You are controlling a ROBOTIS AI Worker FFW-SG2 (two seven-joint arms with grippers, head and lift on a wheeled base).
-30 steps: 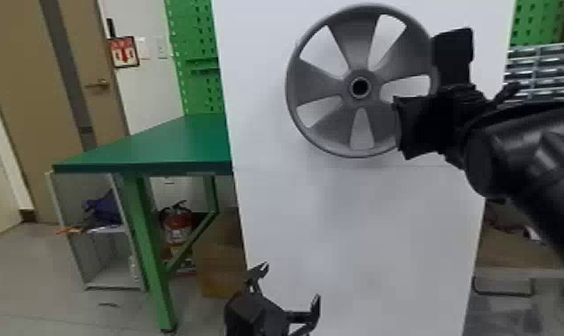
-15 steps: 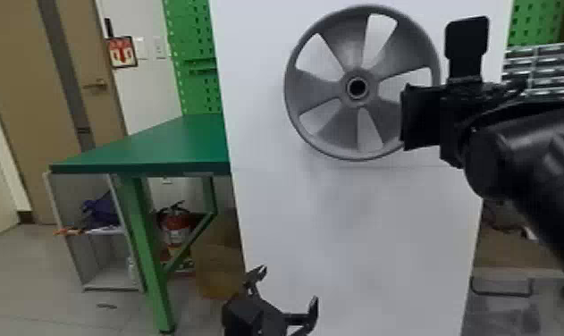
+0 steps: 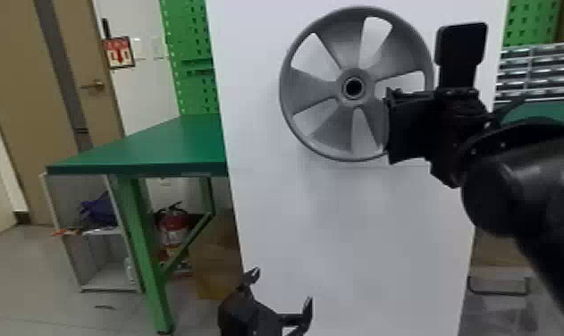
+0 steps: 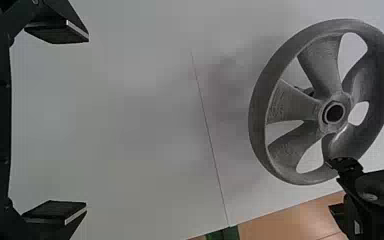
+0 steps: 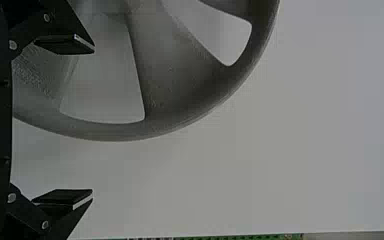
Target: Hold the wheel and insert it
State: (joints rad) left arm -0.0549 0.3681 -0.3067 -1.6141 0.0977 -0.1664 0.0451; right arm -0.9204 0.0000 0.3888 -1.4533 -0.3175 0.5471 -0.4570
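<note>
While the wheel (image 3: 314,91) stands upright, right gripper (image 3: 432,85) near its rim — fingers spread.

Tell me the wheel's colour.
The wheel is plain grey, clearest in the head view.

- You have one grey wheel (image 3: 353,87), matte, with a round rim and five broad spokes with gaps between.
- Its round hub is hollow, with a dark opening you can see into.
- You see it upright, its open face toward your head camera.
- It sits high up in front of the white panel (image 3: 352,232); you cannot tell whether they touch.
</note>
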